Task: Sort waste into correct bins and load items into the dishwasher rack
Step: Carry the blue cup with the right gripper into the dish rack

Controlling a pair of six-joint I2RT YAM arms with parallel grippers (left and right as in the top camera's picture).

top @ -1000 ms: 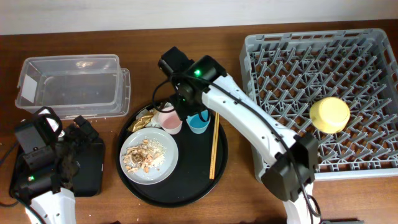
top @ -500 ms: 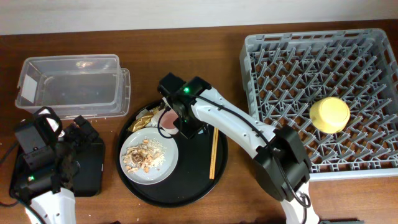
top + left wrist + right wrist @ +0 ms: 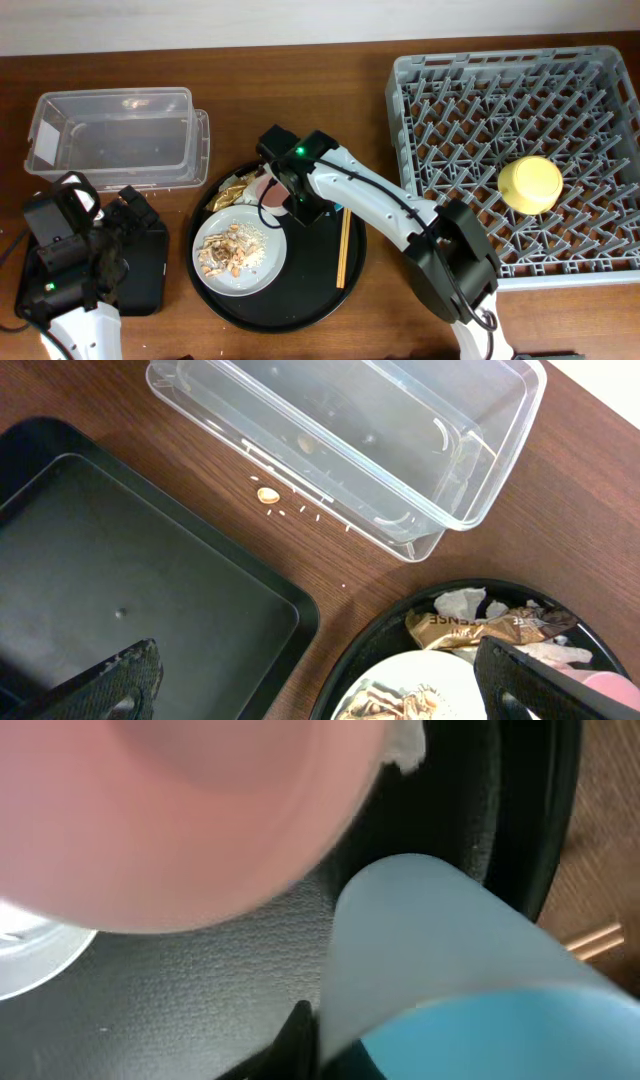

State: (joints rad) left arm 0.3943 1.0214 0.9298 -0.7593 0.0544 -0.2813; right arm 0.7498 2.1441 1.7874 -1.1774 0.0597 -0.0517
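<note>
My right gripper (image 3: 300,200) is down over the cups on the round black tray. In the right wrist view it (image 3: 335,1040) pinches the near wall of the small blue cup (image 3: 450,960), with the pink cup (image 3: 180,810) right beside it. The pink cup (image 3: 267,192) partly shows from overhead. My left gripper (image 3: 330,695) is open and empty, hovering over the shallow black tray (image 3: 150,268). The grey plate (image 3: 265,262) holds food scraps (image 3: 225,250). Gold and white wrappers (image 3: 232,190) lie behind it. Chopsticks (image 3: 344,245) lie on the round tray. The yellow bowl (image 3: 531,184) sits in the dishwasher rack (image 3: 450,90).
The clear tub (image 3: 110,140) stands at the back left, behind the shallow black tray (image 3: 120,580). A crumb (image 3: 267,495) lies on the wood beside the tub. The round black tray (image 3: 300,300) sits between the bins and the rack.
My right gripper has come down from above the cups onto the blue cup, which it now covers from overhead. The left arm has not moved.
</note>
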